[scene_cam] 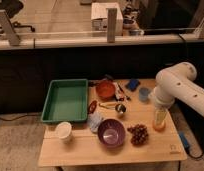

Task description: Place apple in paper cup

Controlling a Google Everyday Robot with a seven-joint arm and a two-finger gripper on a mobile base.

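The gripper [160,122] hangs at the right edge of the desk [95,150], fingers open; the paper cup [63,131] stands well apart, front left.

The robot's arm [181,85] is thick, smooth and white. It is made of fat round tubes that join at rounded bends, and its underside looks grey in the shade. It fills the side of the view at about 3 o'clock. At its lower end, near 4 o'clock, is the gripper [159,118], which is much thinner than the arm and is white as well.
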